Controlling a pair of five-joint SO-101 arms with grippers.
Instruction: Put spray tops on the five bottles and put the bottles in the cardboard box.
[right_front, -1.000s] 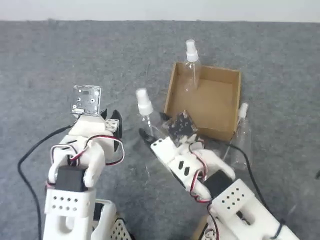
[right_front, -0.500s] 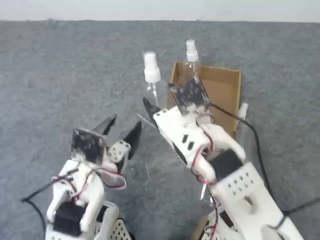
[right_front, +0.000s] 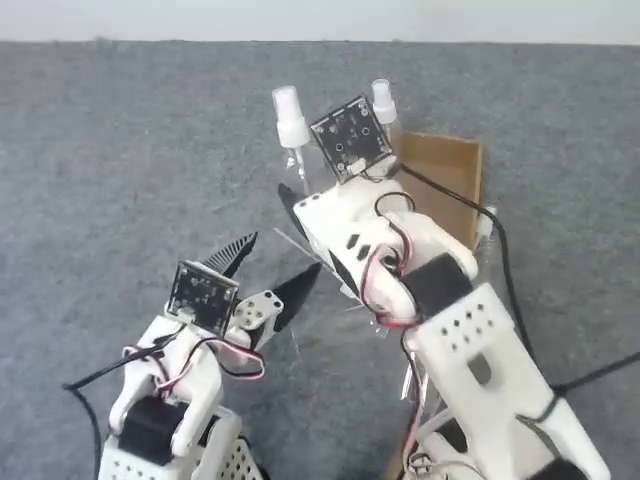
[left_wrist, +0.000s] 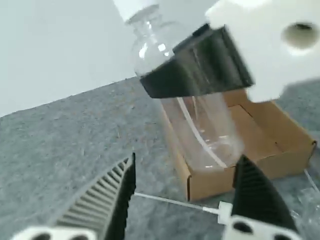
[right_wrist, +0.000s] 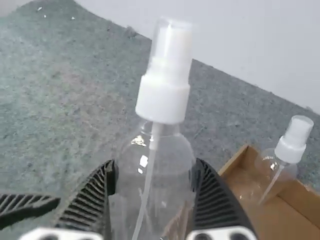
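Observation:
My right gripper (right_front: 298, 192) is shut on a clear bottle (right_wrist: 159, 167) with a white spray top (right_front: 288, 108), holding it upright above the table beside the near-left corner of the cardboard box (right_front: 452, 165). The left wrist view has the same bottle (left_wrist: 200, 117) hanging over the box's edge (left_wrist: 260, 142). A second capped bottle (right_wrist: 286, 152) stands inside the box (right_wrist: 247, 212), at its far corner (right_front: 382, 100). My left gripper (right_front: 266, 274) is open low over the table, near and left of the held bottle. A loose spray top (left_wrist: 223, 213) with its tube lies on the table beyond its fingers.
Another capped bottle (right_front: 487, 228) lies against the box's right side, partly behind the right arm. Grey carpet covers the table, with open room at the far left. A pale wall rises behind the table's far edge.
The right gripper lifted the bottle off the table and carried it toward the far side beside the box. The left arm moved to the right, its open gripper now pointing toward the bottle.

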